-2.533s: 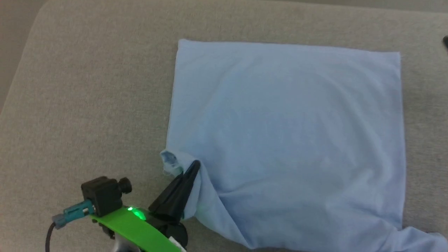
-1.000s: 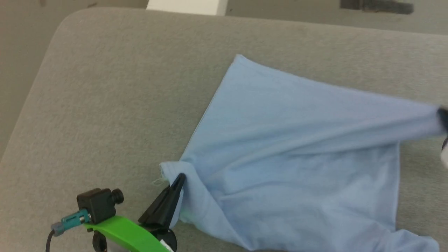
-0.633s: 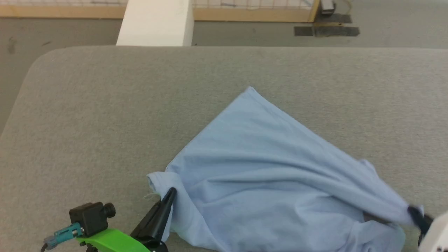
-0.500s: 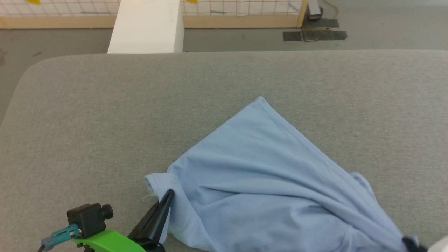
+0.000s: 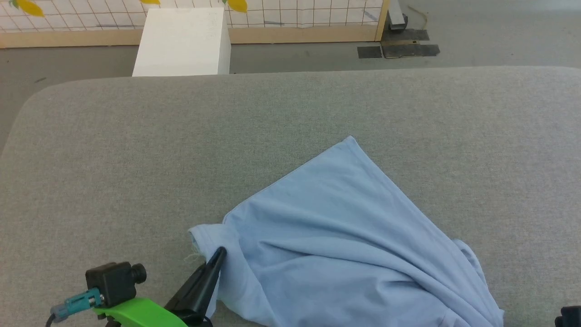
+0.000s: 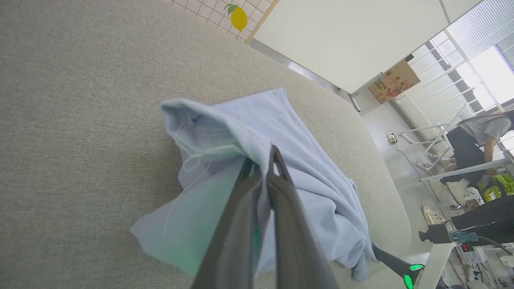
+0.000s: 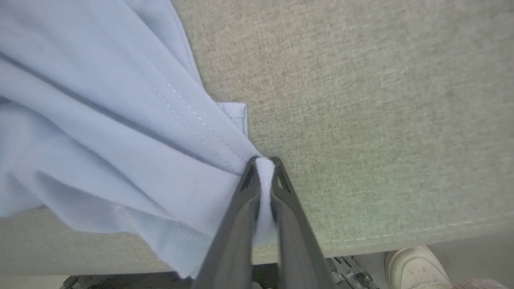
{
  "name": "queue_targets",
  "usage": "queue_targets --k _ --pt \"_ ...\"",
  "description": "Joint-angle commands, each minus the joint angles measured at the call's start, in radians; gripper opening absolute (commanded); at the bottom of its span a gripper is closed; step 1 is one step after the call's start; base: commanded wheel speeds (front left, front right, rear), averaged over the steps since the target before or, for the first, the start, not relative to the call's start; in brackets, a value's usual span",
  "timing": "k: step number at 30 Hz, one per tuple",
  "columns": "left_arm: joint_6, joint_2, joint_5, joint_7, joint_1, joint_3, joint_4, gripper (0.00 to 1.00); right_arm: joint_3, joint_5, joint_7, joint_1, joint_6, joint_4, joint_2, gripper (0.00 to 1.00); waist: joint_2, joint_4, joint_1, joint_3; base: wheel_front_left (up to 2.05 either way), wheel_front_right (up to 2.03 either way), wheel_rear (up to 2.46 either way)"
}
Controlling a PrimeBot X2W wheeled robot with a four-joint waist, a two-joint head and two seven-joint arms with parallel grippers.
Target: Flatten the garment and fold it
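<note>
Grey cushion top (image 5: 136,150) is my work surface, w/ a white box (image 5: 181,43) on the floor past its far edge. Garment (image 5: 345,236) sits near-right on it, no longer the flat rectangle of a couple secs ago: its far right corner has been hauled back toward me, leaving a slack triangle, one peak pointing away, creases running diag. Head view tilted up too, so some of that shift is just the cam. Left gripper (image 5: 218,253) is clamped tight on the near left corner, cloth bunched over its tips; right gripper (image 7: 263,161) is pinched shut on a hemmed edge by the cushion's near lip. Looks like a first fold under way but skewed, so I'd square it before letting go.
</note>
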Motion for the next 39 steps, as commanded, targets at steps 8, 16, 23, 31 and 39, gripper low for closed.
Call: queue_targets --k 8,16,23,31,39 --pt "-0.006 -0.005 -0.010 0.003 -0.008 -0.026 0.001 0.00 -0.042 0.061 0.077 -0.031 -0.002 -0.089 -0.061 1.00 0.0000 0.021 0.0001 -0.005 0.00 0.00 0.00" --pt "-0.034 -0.018 0.010 -0.008 -0.040 -0.065 0.002 0.00 -0.056 0.074 0.256 -0.183 -0.002 -0.401 -0.197 1.00 0.0000 0.070 0.0001 0.033 0.00 0.00 0.00" --pt "-0.061 -0.027 0.025 0.000 -0.108 -0.100 0.011 0.00 0.162 -0.001 0.263 -0.527 -0.002 -0.280 -0.212 1.00 0.0000 0.124 0.0001 0.120 0.00 0.00 0.00" --pt "-0.093 -0.057 0.035 0.005 -0.192 -0.147 0.044 0.00 0.387 -0.052 0.237 -0.797 -0.002 0.024 -0.185 1.00 0.0000 0.208 0.0001 0.218 0.00 0.00 0.00" --pt "-0.119 -0.089 0.035 -0.013 -0.243 -0.174 0.087 0.00 0.474 -0.082 0.206 -0.890 -0.002 0.219 -0.215 1.00 0.0000 0.270 0.0001 0.281 0.00 0.00 0.00"
